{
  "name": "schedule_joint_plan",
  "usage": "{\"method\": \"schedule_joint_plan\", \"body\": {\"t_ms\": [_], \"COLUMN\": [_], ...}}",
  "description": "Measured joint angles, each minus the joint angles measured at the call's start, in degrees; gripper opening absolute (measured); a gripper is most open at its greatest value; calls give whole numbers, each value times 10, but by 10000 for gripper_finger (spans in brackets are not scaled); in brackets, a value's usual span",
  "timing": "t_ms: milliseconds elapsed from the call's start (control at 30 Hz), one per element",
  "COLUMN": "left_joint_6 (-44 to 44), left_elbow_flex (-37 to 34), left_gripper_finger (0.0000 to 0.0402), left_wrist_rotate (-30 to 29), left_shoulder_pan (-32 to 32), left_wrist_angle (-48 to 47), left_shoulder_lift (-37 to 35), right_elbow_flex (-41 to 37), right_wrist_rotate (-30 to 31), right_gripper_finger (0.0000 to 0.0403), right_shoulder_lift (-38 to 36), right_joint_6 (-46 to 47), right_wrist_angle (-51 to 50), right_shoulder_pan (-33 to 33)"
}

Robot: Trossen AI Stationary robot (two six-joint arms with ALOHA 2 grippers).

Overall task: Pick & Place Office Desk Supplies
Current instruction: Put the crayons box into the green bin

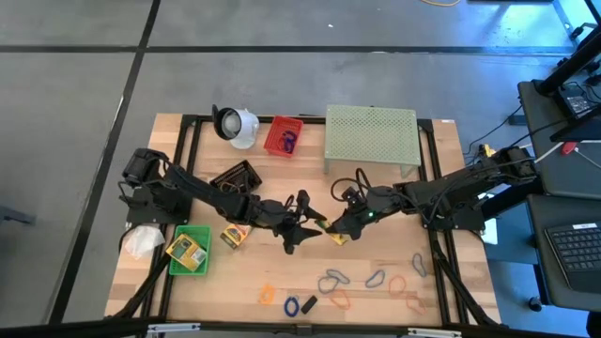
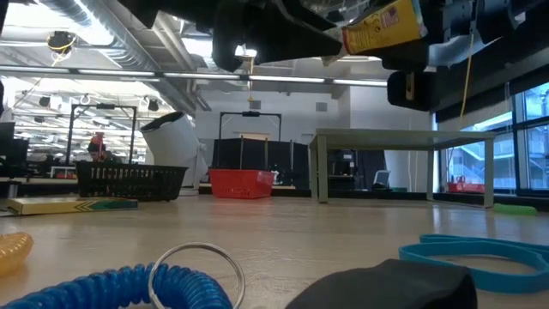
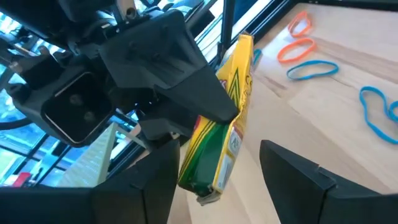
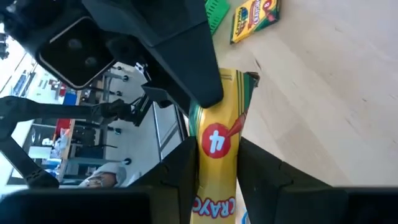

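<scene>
Now right end effector [image 1: 335, 228] clamps crayon box [image 1: 338, 235] mid-table; left end effector [image 1: 302, 225] open alongside, w/ bare wood around.

Centre: your two grippers meet over mid-table around a crayon box [image 1: 336, 235], blocking passage | Front: rubber bands [image 1: 376, 280] and clips scattered, bare wood between | Back: mesh stand [image 1: 371, 136], red basket [image 1: 283, 137], white cup [image 1: 237, 125] crowd the edge | Left: green bin [image 1: 189, 251].
</scene>
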Motion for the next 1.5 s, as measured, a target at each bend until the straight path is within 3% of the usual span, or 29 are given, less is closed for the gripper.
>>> {"method": "schedule_joint_plan", "body": {"t_ms": [167, 433, 567, 800, 1267, 1367, 1500], "left_joint_6": [-14, -29, -29, -29, -43, -69, -149], "left_elbow_flex": [0, 0, 0, 0, 0, 0, 0], "left_gripper_finger": [194, 103, 75, 82, 68, 68, 68], "left_wrist_rotate": [1, 0, 3, 14, 8, 1, -32], "left_shoulder_pan": [0, 0, 0, 0, 0, -2, -10], "left_wrist_angle": [3, -1, -5, -3, -7, -18, -104], "left_shoulder_lift": [0, -1, -1, -1, -3, -10, -45], "right_elbow_flex": [0, 0, 0, 0, 0, 0, 0], "right_wrist_rotate": [-2, -6, -14, -18, -23, -47, -71], "right_gripper_finger": [106, 106, 106, 122, 270, 279, 279], "right_shoulder_lift": [0, 0, 0, 0, -7, -18, -37], "right_joint_6": [-19, -31, -38, -56, -133, -152, -175], "right_wrist_angle": [1, 0, -2, 1, 6, 3, -12], "right_shoulder_pan": [-3, -9, -10, -10, -24, -41, -61]}}
